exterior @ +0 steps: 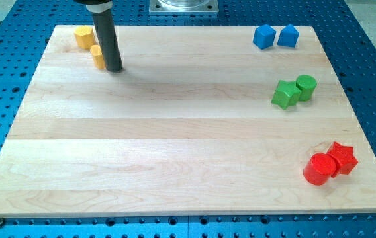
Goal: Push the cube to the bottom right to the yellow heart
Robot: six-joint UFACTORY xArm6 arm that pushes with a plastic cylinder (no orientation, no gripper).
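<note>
camera view | my tip (114,68) half hides yellow block (97,57); shape unclear

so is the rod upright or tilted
Upright: the rod rises almost straight from my tip, which rests on the board touching the right side of a yellow block.

One high view facing the whole board (175,139)

My tip (114,68) touching yellow block (97,57), view's top left; blue cube (263,36) top right.
</note>
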